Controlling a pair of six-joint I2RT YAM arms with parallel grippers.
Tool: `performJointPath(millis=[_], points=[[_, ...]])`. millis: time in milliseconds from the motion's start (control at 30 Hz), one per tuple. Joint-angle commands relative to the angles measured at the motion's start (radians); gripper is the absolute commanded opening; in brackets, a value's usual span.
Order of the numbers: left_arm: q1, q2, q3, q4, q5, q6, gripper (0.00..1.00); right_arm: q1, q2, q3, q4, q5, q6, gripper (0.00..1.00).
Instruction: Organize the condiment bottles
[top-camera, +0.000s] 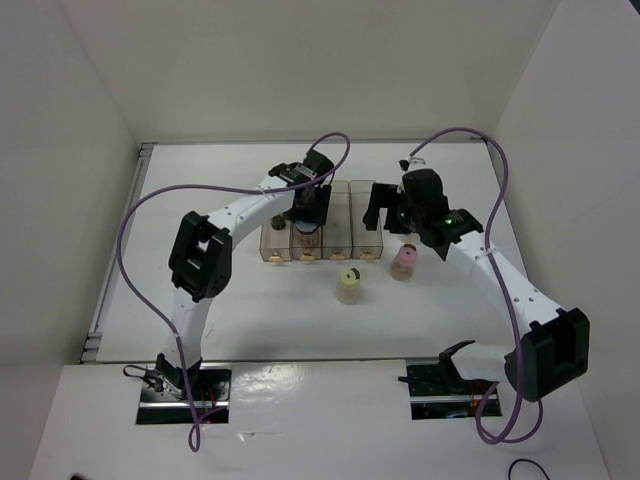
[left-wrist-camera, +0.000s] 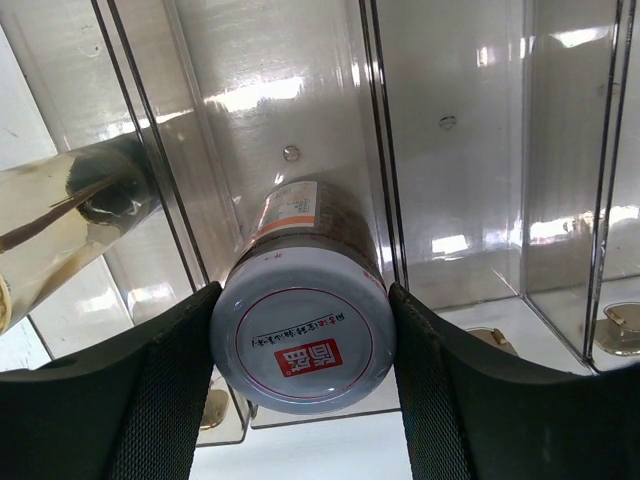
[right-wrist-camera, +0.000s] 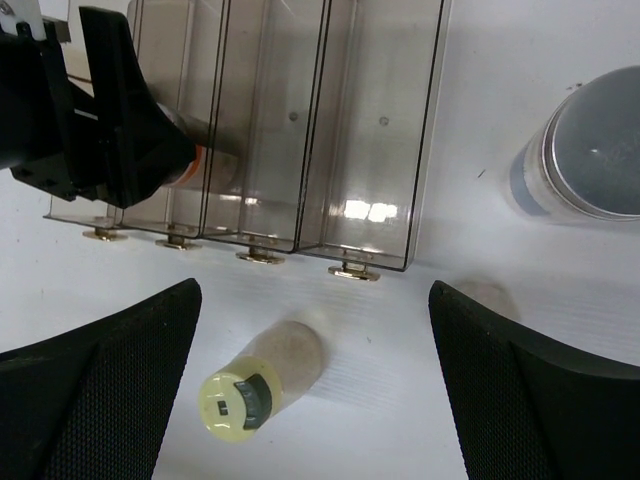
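Observation:
My left gripper (top-camera: 308, 212) (left-wrist-camera: 303, 400) is shut on the white-lidded brown jar (left-wrist-camera: 303, 340), which stands in the second slot from the left of the clear rack (top-camera: 345, 195). The slim amber bottle (left-wrist-camera: 70, 200) stands in the first slot. The cream jar with the dark-dotted lid (top-camera: 348, 285) (right-wrist-camera: 255, 385) stands on the table in front of the rack, below my open, empty right gripper (top-camera: 385, 215) (right-wrist-camera: 312, 292). The pink jar (top-camera: 405, 262) stands right of the rack's front. The grey-lidded blue-labelled jar (right-wrist-camera: 590, 150) stands right of the rack; the right arm hides it in the top view.
The rack's two right slots (right-wrist-camera: 375, 130) hold nothing. The left arm's gripper (right-wrist-camera: 100, 120) shows at the rack's left end in the right wrist view. White walls enclose the table (top-camera: 250, 310) at the back and sides.

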Motion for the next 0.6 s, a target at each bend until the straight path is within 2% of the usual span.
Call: performJointPath(millis=[0, 133, 267, 400, 567], points=[[0.005, -0.006, 0.026, 0.049, -0.025, 0.013, 0.61, 0.031, -0.028, -0.01, 0.014, -0.009, 0.009, 0.99], [0.005, -0.015, 0.025, 0.049, -0.045, 0.013, 0.75, 0.052, -0.019, -0.019, 0.025, -0.009, 0.018, 0.99], [0.005, -0.015, 0.042, 0.036, -0.045, 0.032, 0.82, 0.063, -0.018, -0.03, 0.025, -0.009, 0.018, 0.99], [-0.044, -0.034, 0.099, 0.009, -0.087, 0.046, 0.96, 0.072, -0.018, -0.03, 0.025, -0.009, 0.018, 0.99], [-0.044, -0.047, 0.225, -0.068, -0.108, 0.046, 0.97, 0.114, -0.054, -0.03, 0.014, -0.038, 0.006, 0.99]])
